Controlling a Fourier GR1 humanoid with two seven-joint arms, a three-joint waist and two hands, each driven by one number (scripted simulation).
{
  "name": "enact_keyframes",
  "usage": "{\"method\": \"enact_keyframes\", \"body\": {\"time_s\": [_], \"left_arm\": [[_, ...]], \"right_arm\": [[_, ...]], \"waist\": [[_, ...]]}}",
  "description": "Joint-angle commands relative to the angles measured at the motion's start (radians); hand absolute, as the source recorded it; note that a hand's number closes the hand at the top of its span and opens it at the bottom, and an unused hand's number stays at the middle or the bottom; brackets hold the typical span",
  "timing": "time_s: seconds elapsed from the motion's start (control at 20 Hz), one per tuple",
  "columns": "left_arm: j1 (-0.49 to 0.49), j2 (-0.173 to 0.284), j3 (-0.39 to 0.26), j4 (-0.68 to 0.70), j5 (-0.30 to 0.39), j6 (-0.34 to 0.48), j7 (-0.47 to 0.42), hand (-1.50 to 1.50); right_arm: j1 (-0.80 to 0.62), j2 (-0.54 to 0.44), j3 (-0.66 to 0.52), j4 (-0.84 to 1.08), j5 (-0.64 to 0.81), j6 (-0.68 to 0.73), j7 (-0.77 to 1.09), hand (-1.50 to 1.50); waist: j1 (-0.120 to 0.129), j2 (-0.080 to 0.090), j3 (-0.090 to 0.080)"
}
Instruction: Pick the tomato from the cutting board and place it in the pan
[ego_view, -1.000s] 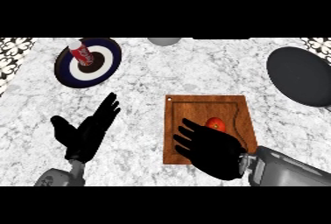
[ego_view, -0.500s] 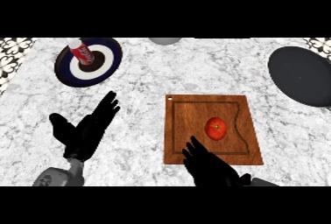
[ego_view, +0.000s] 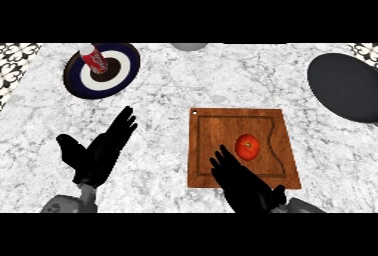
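Tomato sitting free on the cutting board, both hands open beside it.

The tomato (ego_view: 247, 146) is lying near the middle of the cutting board (ego_view: 214, 150), apart from every edge. The right hand (ego_view: 244, 185) is hovering over the board's near edge, fingers (ego_view: 221, 162) straight and slightly spread, tips just short of the tomato. The left hand (ego_view: 100, 150) is resting open over bare desk (ego_view: 170, 90), fingers spread. The pan (ego_view: 345, 87) is sitting at the far right edge, with open marble between it and the board.

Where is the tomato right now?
In the head view, the tomato lies on the wooden cutting board, right of centre, just beyond the right hand and well short of the dark pan.
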Motion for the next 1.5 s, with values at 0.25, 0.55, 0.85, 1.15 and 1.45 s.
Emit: {"method": "enact_keyframes", "body": {"time_s": [0.25, 0.55, 0.85, 1.15, 1.45], "left_arm": [[0.014, -0.004, 0.048, -0.016, -0.013, -0.05, 0.032, 0.0], [-0.006, -0.053, 0.036, -0.078, -0.062, -0.001, 0.097, 0.0], [-0.001, -0.004, 0.1, -0.108, -0.012, -0.069, 0.119, 0.0], [0.008, -0.087, 0.063, -0.01, -0.088, -0.041, 0.032, 0.0], [0.039, -0.049, 0.114, -0.017, -0.055, -0.043, 0.03, 0.0]], "right_arm": [[0.009, 0.034, -0.138, 0.113, 0.096, -0.113, -0.129, -1.5], [0.071, 0.088, -0.194, 0.183, 0.185, -0.186, -0.128, -1.5], [-0.038, 0.152, -0.239, 0.328, 0.193, -0.306, -0.271, 1.5], [0.011, 0.151, -0.236, 0.411, 0.31, -0.511, -0.264, 1.5], [0.122, 0.361, -0.723, 0.45, -0.07, -0.255, 0.065, 1.5]], "waist": [[0.002, 0.0, 0.0], [0.001, 0.0, 0.0], [0.012, 0.001, 0.0], [0.002, 0.001, 0.0], [-0.085, 0.016, 0.012]]}}
